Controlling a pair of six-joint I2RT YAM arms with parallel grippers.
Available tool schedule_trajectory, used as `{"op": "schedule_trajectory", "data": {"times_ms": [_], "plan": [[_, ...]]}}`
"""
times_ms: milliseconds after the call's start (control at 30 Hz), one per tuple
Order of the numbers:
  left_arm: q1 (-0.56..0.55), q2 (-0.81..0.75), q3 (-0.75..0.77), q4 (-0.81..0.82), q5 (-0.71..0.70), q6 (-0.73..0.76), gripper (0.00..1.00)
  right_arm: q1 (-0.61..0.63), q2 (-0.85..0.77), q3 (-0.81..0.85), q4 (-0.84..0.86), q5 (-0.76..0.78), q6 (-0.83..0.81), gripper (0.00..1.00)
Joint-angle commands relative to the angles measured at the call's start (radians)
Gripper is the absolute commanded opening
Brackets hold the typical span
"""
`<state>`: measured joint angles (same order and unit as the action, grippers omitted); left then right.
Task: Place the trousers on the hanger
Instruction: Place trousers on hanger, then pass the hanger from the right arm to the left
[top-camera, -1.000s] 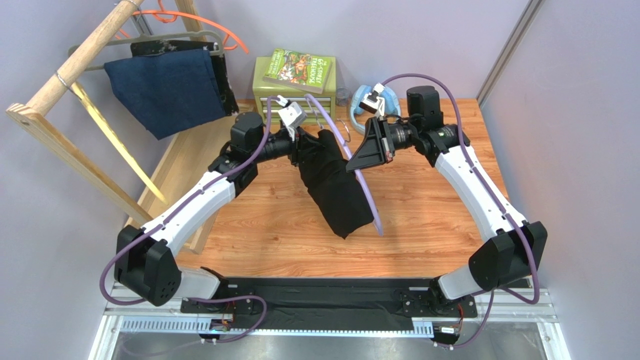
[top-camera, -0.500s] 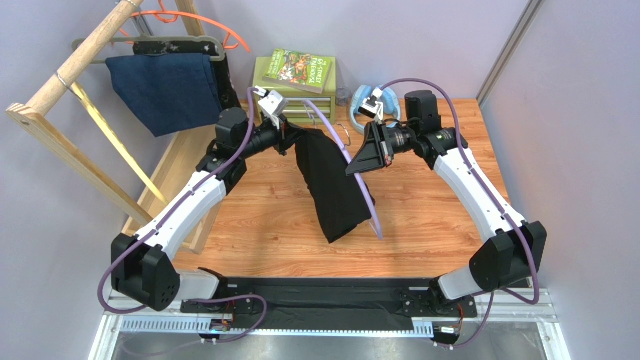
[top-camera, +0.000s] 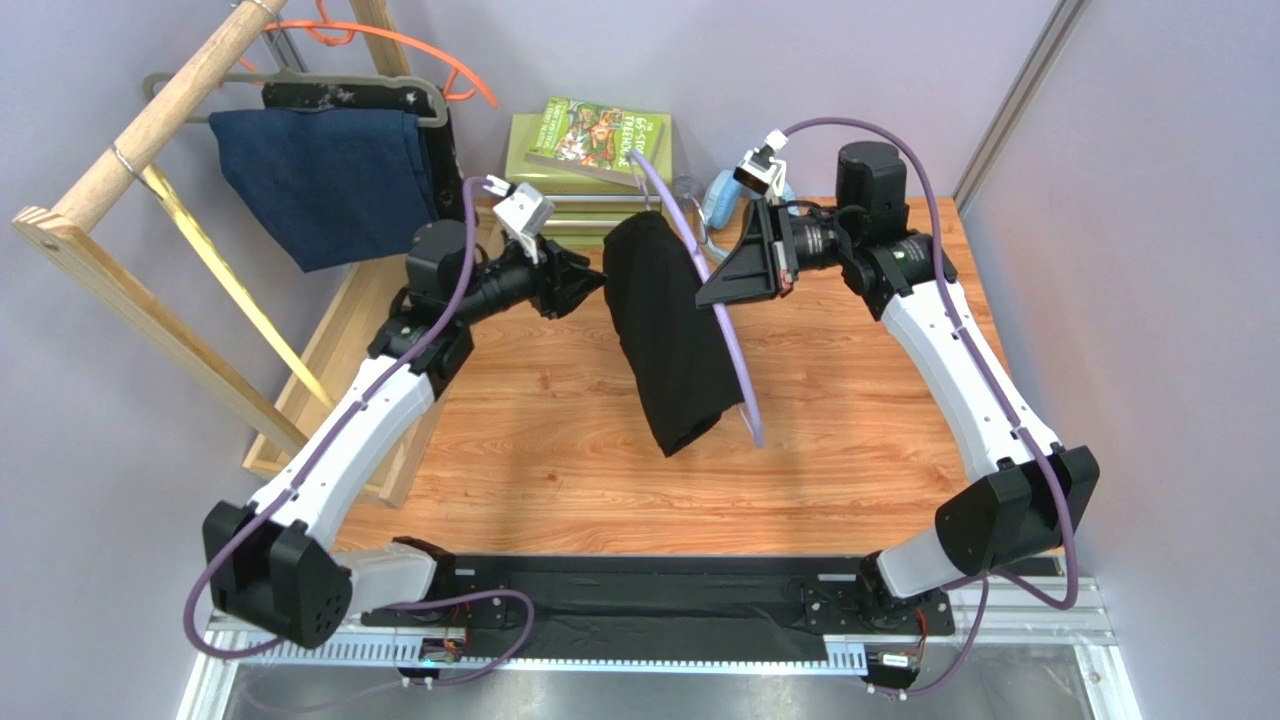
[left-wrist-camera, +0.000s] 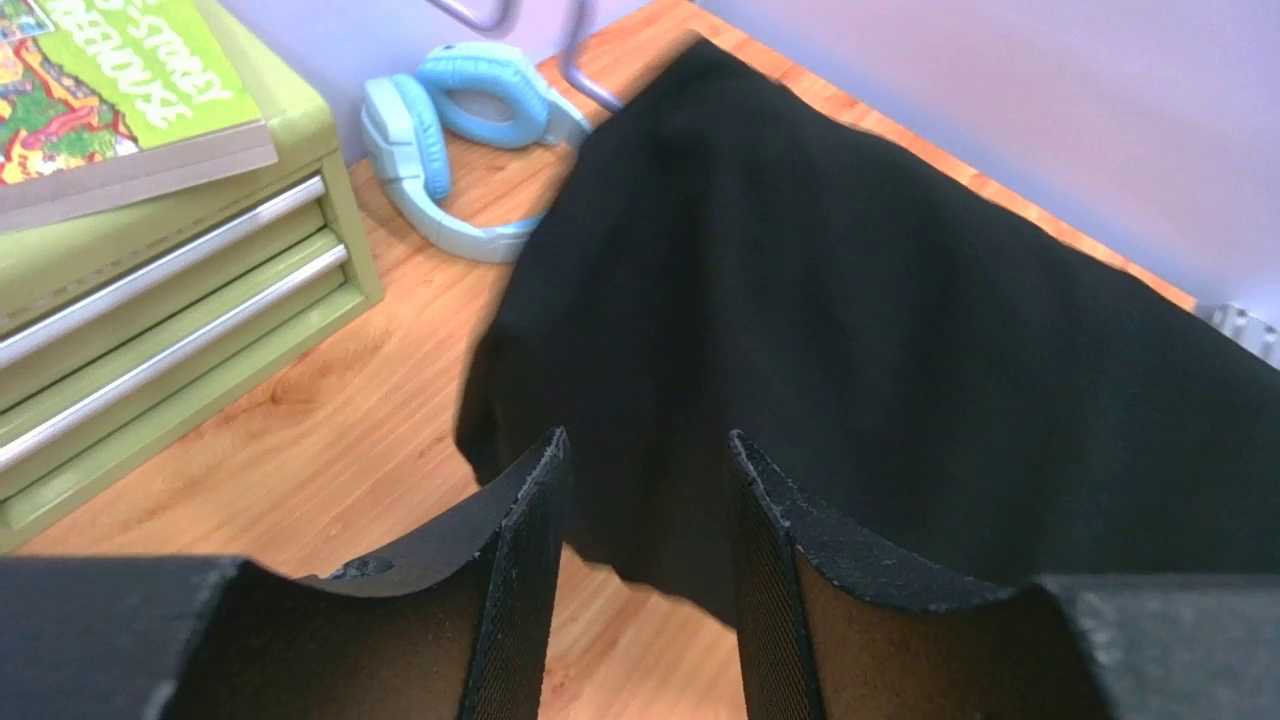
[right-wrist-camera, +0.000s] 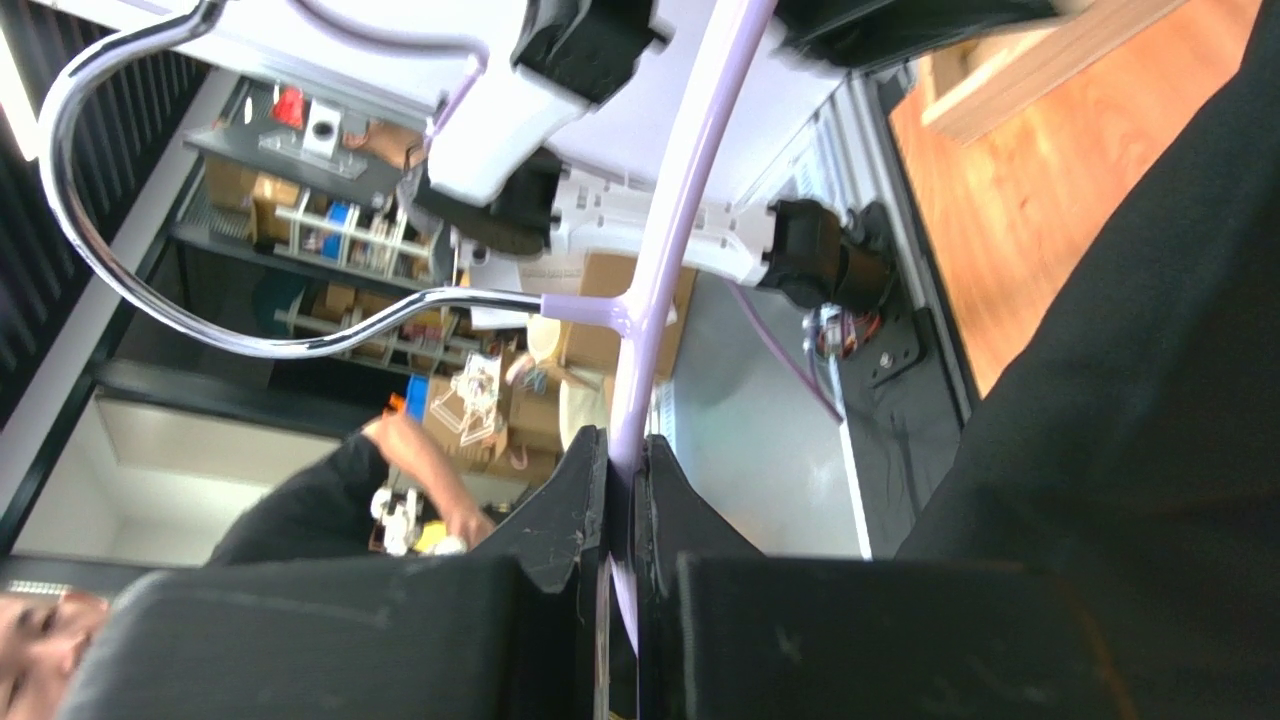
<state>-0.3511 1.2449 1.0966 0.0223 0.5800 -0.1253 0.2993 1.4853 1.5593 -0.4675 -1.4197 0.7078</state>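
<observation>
The black trousers hang folded over the lavender hanger, held up above the wooden table. My right gripper is shut on the hanger's arm just right of the trousers. In the right wrist view its jaws pinch the lavender bar, with the metal hook at the upper left and the trousers at the right. My left gripper is open and empty, just left of the trousers. In the left wrist view the trousers hang close ahead of the jaws.
A wooden rack at the far left carries a navy garment, an orange hanger and a grey hanger. A green drawer box with a book and blue headphones stand at the back.
My left gripper has let go of the trousers and drawn back to the left. My right arm has lifted the hanger toward the back, with the trousers draped on it.
</observation>
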Motion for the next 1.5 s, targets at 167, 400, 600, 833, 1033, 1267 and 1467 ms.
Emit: {"op": "schedule_trajectory", "data": {"times_ms": [167,400,600,833,1033,1267,1467], "plan": [[0.015,-0.295,-0.030,-0.137,0.182,0.019,0.52,0.004,0.004,-0.025,0.550,0.036,0.599,0.00],[-0.176,-0.450,-0.027,-0.301,0.307,0.436,0.52,0.066,-0.011,-0.081,0.529,0.031,0.682,0.00],[-0.457,-0.561,-0.152,-0.312,0.031,1.145,0.50,0.168,0.019,-0.045,0.480,0.011,0.662,0.00],[-0.577,-0.499,-0.124,-0.170,-0.086,1.493,0.50,0.230,0.065,-0.036,0.472,0.036,0.676,0.00],[-0.698,-0.447,-0.121,-0.208,-0.192,1.733,0.52,0.288,0.119,0.013,0.472,0.038,0.677,0.00],[-0.790,-0.372,-0.106,-0.257,-0.362,1.885,0.51,0.339,0.156,0.045,0.477,0.048,0.690,0.00],[-0.824,-0.363,-0.098,-0.268,-0.425,1.972,0.33,0.368,0.207,0.097,0.498,0.061,0.705,0.00]]}}
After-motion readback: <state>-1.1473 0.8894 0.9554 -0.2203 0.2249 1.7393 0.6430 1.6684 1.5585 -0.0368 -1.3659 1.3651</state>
